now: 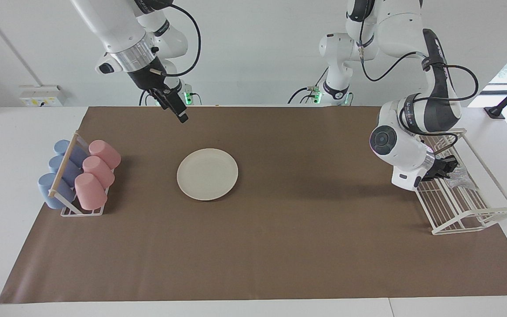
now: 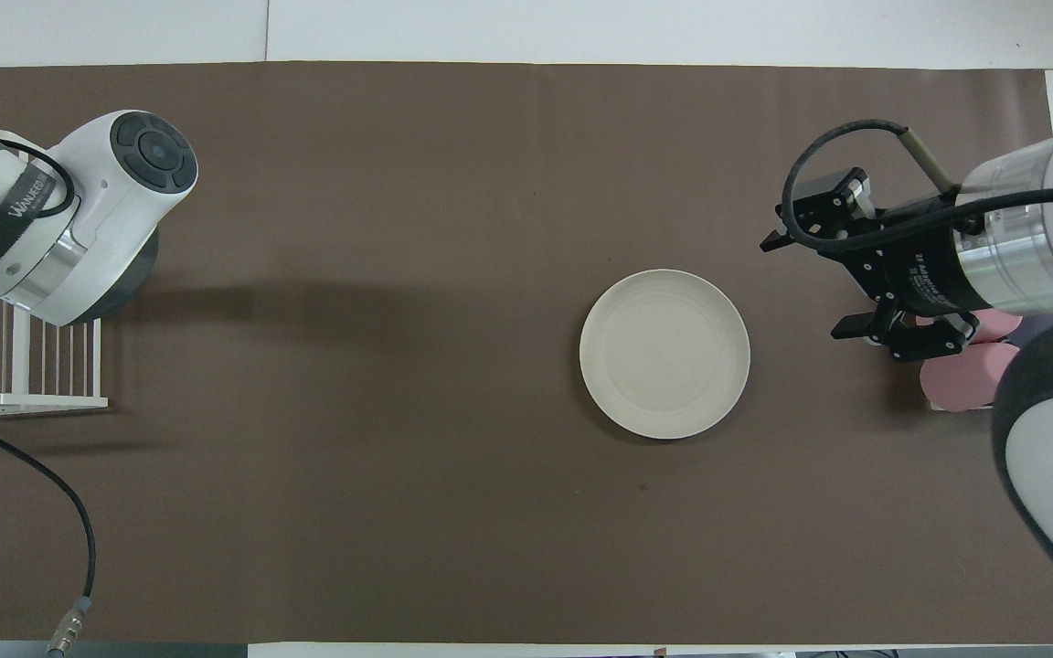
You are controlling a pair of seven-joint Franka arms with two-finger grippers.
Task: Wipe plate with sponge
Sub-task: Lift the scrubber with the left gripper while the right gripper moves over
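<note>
A wide desk [image 1: 16, 132] is covered by a matte brown mat [image 1: 280, 246]. A round, shallow, cream-white plate [image 1: 207, 174] lies flat on the mat, toward the right arm's end of the desk, with nothing on it.

At the left arm's end stands a white wire rack [image 1: 464, 207]. The sponge [image 1: 459, 178], a small silvery, glittery scrub pad with a crinkled outline, lies on the rack's bars. The left gripper [image 1: 449, 167] is down in the rack with its fingers closed on the sponge's edge nearest the plate. In the overhead view the arm's wrist hides both gripper and sponge.

The right gripper [image 1: 174, 108] hangs in the air over the mat, its fingers spread wide and holding nothing.

At the right arm's end, a small wire stand [image 1: 82, 211] holds pink cups [image 1: 97, 169] and blue cups [image 1: 60, 169] lying tilted in two rows.

The sponge looks soft, very light and springy; it will likely squash and fold under a pinch, so a hold near its middle should keep it from flopping. The plate looks stiff, smooth and light, and could slide on the mat when rubbed. Its raised rim is the natural place to steady it.
</note>
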